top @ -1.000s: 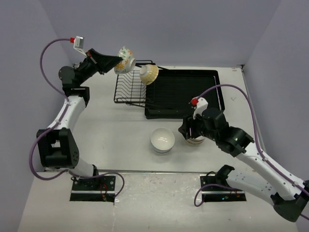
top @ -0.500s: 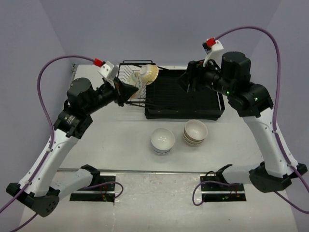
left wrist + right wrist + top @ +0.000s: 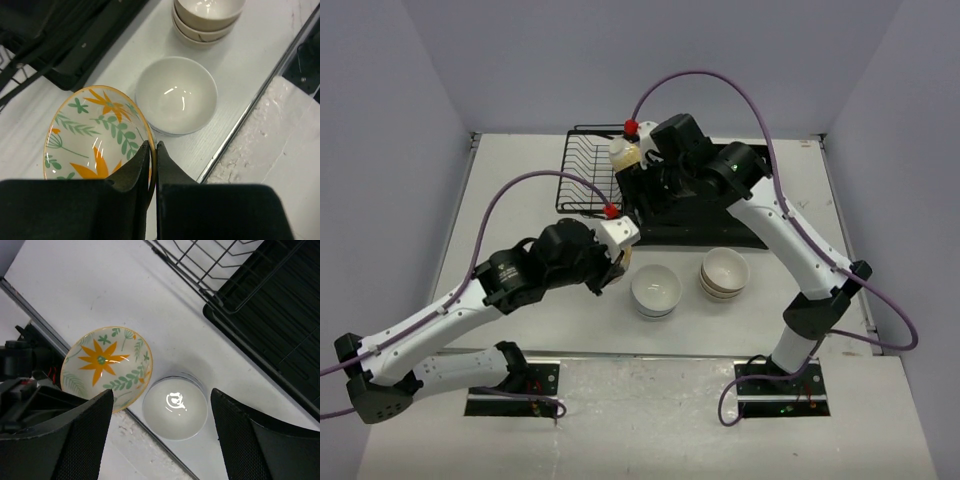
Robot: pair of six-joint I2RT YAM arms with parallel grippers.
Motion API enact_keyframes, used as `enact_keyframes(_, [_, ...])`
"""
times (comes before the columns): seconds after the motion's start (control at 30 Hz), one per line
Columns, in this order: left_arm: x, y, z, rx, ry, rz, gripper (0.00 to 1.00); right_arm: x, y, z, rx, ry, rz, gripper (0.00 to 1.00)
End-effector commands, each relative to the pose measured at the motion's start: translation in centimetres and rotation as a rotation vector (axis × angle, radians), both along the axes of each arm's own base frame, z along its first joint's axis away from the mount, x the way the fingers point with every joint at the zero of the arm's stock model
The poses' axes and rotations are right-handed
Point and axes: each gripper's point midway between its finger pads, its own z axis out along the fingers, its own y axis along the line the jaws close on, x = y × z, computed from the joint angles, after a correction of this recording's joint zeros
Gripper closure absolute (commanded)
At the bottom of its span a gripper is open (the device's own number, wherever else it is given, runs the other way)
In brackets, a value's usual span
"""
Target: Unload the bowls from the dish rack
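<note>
The left gripper (image 3: 152,150) is clamped on the rim of the flowered bowl (image 3: 95,132), which it holds tilted over the tabletop (image 3: 520,200), in front of the dish rack (image 3: 588,180). A pale bowl (image 3: 625,152) sits at the rack's far side. The right gripper (image 3: 162,395) hangs above the rack's near edge, its jaws spread wide and empty. Just right of the flowered bowl sits a white bowl (image 3: 656,290), then a stack of cream bowls (image 3: 724,272).

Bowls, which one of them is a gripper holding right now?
The orange-flowered bowl, pinched at its rim by the left gripper. The plain white bowl and the cream stack sit free on the table.
</note>
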Motion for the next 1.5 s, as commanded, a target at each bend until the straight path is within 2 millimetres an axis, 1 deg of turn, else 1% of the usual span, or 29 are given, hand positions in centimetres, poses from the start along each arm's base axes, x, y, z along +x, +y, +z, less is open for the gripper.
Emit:
enact_keyframes(0.0, [-0.5,-0.7,-0.3,0.032,-0.055,-0.010,1.00,-1.2,-0.5,-1.5,-0.089,0.013,0.014,0.21])
enact_keyframes(0.03, [-0.6,-1.0,-0.1,0.019,-0.064,-0.015,1.00,-1.3,-0.4,-2.1,-0.096,0.017,0.017,0.22])
enact_keyframes(0.07, [-1.1,-1.3,0.3,0.002,-0.073,-0.034,1.00,-1.6,-0.5,-3.8,-0.126,0.047,0.021,0.22])
enact_keyframes(0.2, [-2.0,-1.9,1.8,-0.051,-0.113,-0.075,1.00,-2.9,0.4,-6.2,-0.132,0.102,0.068,0.24])
enact_keyframes(0.33, [-2.4,-2.2,1.7,-0.052,-0.115,-0.099,1.00,-4.8,1.7,-8.8,-0.147,0.179,0.151,0.25])
enact_keyframes(0.5, [-2.5,-2.1,2.1,-0.064,-0.135,-0.101,1.00,-6.5,3.6,-10.4,-0.134,0.241,0.231,0.36])
enact_keyframes(0.53, [-2.5,-2.1,2.2,-0.066,-0.139,-0.100,1.00,-6.6,3.9,-10.4,-0.129,0.243,0.238,0.39])
enact_keyframes(0.57, [-2.5,-1.9,2.3,-0.067,-0.146,-0.096,1.00,-7.0,4.4,-10.6,-0.116,0.266,0.258,0.47])
enact_keyframes(0.6, [-2.5,-1.8,2.5,-0.071,-0.151,-0.092,1.00,-7.3,4.8,-10.7,-0.106,0.276,0.274,0.51])
enact_keyframes(0.63, [-2.4,-1.8,2.6,-0.072,-0.155,-0.088,1.00,-7.5,5.3,-10.6,-0.091,0.279,0.288,0.59])
enact_keyframes(0.67, [-2.3,-1.6,2.6,-0.067,-0.162,-0.077,1.00,-7.6,5.7,-10.9,-0.088,0.292,0.295,0.77])
enact_keyframes(0.73, [-2.1,-1.4,2.3,-0.057,-0.165,-0.065,1.00,-7.7,6.1,-10.9,-0.082,0.302,0.303,0.90])
enact_keyframes(0.8, [-1.9,-1.2,2.1,-0.048,-0.168,-0.049,1.00,-7.5,6.3,-11.0,-0.079,0.302,0.292,1.00])
enact_keyframes(0.87, [-1.8,-1.0,2.0,-0.045,-0.172,-0.037,1.00,-7.4,6.6,-10.6,-0.058,0.292,0.287,1.00])
enact_keyframes(1.0, [-0.8,0.0,2.8,-0.050,-0.200,0.042,1.00,-6.3,7.2,-8.3,0.022,0.209,0.243,1.00])
enact_keyframes(1.03, [-0.7,0.3,3.2,-0.059,-0.210,0.059,0.97,-5.9,6.9,-7.4,0.039,0.177,0.204,1.00])
enact_keyframes(1.07, [-0.2,0.9,3.7,-0.062,-0.228,0.103,0.68,-5.4,6.8,-6.9,0.054,0.159,0.181,1.00])
enact_keyframes(1.1, [0.0,1.2,4.1,-0.076,-0.232,0.130,0.50,-4.7,7.0,-6.0,0.089,0.123,0.162,1.00])
enact_keyframes(1.13, [0.2,1.5,4.6,-0.087,-0.241,0.148,0.38,-4.5,6.5,-5.2,0.111,0.103,0.140,1.00])
enact_keyframes(1.17, [0.5,2.1,5.4,-0.105,-0.254,0.189,0.01,-3.6,5.9,-4.8,0.126,0.086,0.085,1.00])
enact_keyframes(1.2, [0.6,2.5,5.8,-0.115,-0.262,0.209,0.00,-2.9,5.6,-4.9,0.144,0.071,0.057,1.00])
enact_keyframes(1.23, [0.7,3.0,6.4,-0.132,-0.273,0.231,0.00,-2.7,4.8,-3.4,0.188,0.050,0.019,1.00])
enact_keyframes(1.27, [1.1,3.8,7.0,-0.139,-0.289,0.280,0.00,-1.4,3.5,-3.1,0.204,0.033,-0.039,1.00])
enact_keyframes(1.3, [1.3,4.2,7.7,-0.166,-0.291,0.313,0.00,-0.8,2.6,-4.0,0.216,0.034,-0.072,1.00])
enact_keyframes(1.33, [1.1,4.8,8.4,-0.191,-0.298,0.328,0.00,-1.0,1.4,-2.3,0.277,0.018,-0.097,1.00])
enact_keyframes(1.37, [1.3,5.3,9.1,-0.218,-0.304,0.360,0.00,0.0,0.1,-1.9,0.319,0.013,-0.127,1.00])
enact_keyframes(1.4, [1.4,6.0,9.8,-0.243,-0.312,0.398,0.00,0.2,-1.5,-3.3,0.298,0.022,-0.173,1.00])
enact_keyframes(1.43, [1.4,7.1,10.6,-0.280,-0.320,0.440,0.00,0.5,-2.9,-3.4,0.289,0.004,-0.216,1.00])
enact_keyframes(1.47, [1.8,8.4,11.2,-0.313,-0.321,0.531,0.00,1.6,-6.6,-1.9,0.307,-0.067,-0.328,1.00])
